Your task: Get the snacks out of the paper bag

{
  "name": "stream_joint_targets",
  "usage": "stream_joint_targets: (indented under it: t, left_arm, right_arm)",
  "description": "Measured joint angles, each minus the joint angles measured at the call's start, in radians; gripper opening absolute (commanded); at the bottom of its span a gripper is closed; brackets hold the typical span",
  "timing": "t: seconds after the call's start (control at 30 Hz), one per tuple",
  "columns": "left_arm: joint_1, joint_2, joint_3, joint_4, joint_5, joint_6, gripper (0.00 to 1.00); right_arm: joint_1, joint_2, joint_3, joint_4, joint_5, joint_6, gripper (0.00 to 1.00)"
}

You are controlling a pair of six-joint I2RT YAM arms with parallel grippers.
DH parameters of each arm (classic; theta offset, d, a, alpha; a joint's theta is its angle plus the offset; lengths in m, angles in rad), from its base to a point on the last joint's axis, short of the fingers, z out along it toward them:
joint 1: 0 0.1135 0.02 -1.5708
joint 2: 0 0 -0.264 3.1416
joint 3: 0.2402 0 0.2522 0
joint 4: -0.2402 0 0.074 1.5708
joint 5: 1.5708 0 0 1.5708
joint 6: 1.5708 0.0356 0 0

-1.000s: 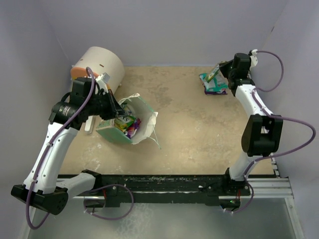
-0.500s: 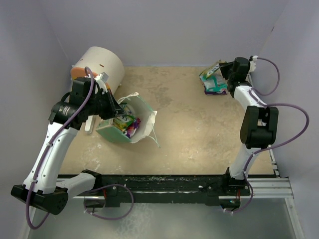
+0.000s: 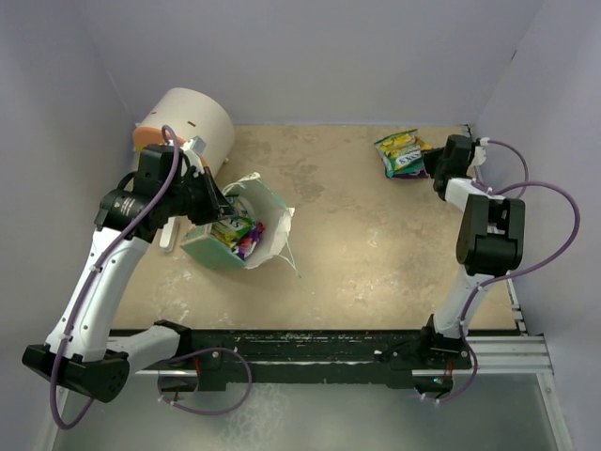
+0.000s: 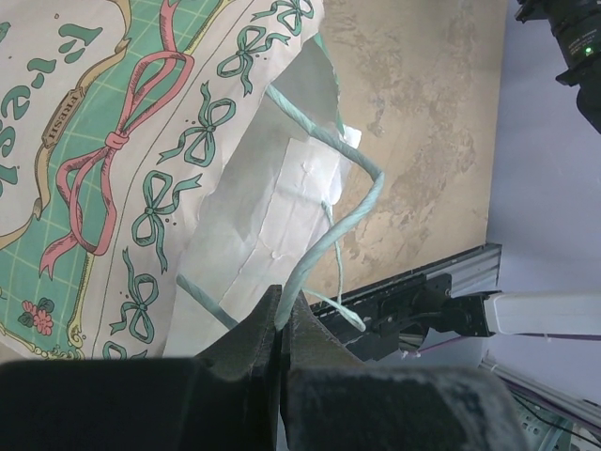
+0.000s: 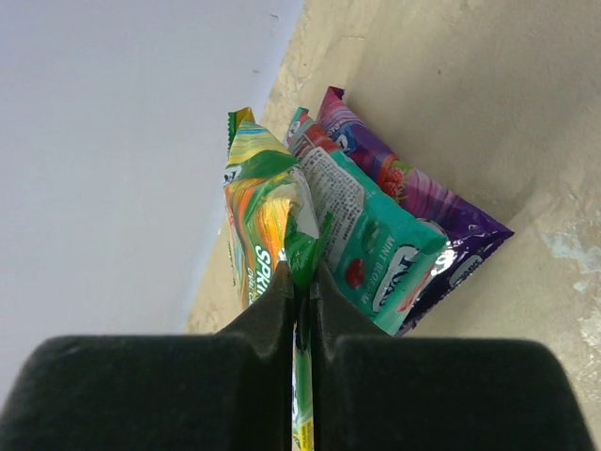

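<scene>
1. the sandy tabletop (image 3: 357,244) carries everything. the big cream cylinder with an orange face (image 3: 188,122) lies at the far left, just behind the bag, and we would leave it alone.
2. the small green paper bag with a cream printed panel (image 3: 225,252) lies tipped near the left arm, its mouth gaping. several glossy candy packets (image 3: 238,232) show inside it.
3. the left gripper (image 4: 280,310) is clenched on the bag's thin green string handle (image 4: 333,235). we judge it should hold steady to keep the mouth spread.
4. at the far right corner, the right gripper (image 5: 302,282) is clamped on the edge of a green-yellow glossy packet (image 5: 263,211), close to the wall.
5. that packet appears to touch a green-white mint packet (image 5: 380,249) and a purple packet (image 5: 423,211), both lying on the table, already out of the bag.
6. to do this step well, we would let go only once the packet rests on the pile. then we would back away without dragging the others and go to the bag's mouth for the rest.
</scene>
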Motion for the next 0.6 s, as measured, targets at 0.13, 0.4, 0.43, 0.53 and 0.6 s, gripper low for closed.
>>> stream_joint_targets:
  t: [0.13, 0.4, 0.43, 0.53, 0.6]
  left_arm:
    - [0.000, 0.006, 0.000, 0.000, 0.000, 0.000, 0.00]
    - [0.000, 0.006, 0.003, -0.002, -0.001, 0.000, 0.00]
    - [0.000, 0.006, 0.005, -0.002, -0.001, 0.000, 0.00]
    - [0.000, 0.006, 0.009, -0.003, -0.002, 0.000, 0.00]
    - [0.000, 0.006, 0.011, -0.004, -0.002, 0.000, 0.00]
  right_arm:
    - [0.001, 0.012, 0.000, 0.030, -0.012, 0.002, 0.01]
    - [0.000, 0.032, -0.005, 0.041, -0.017, 0.002, 0.23]
    - [0.000, 0.032, -0.008, 0.040, -0.017, 0.000, 0.25]
    - [-0.003, 0.031, -0.019, 0.035, -0.016, -0.011, 0.32]
    - [-0.007, 0.026, -0.027, 0.028, -0.016, -0.024, 0.36]
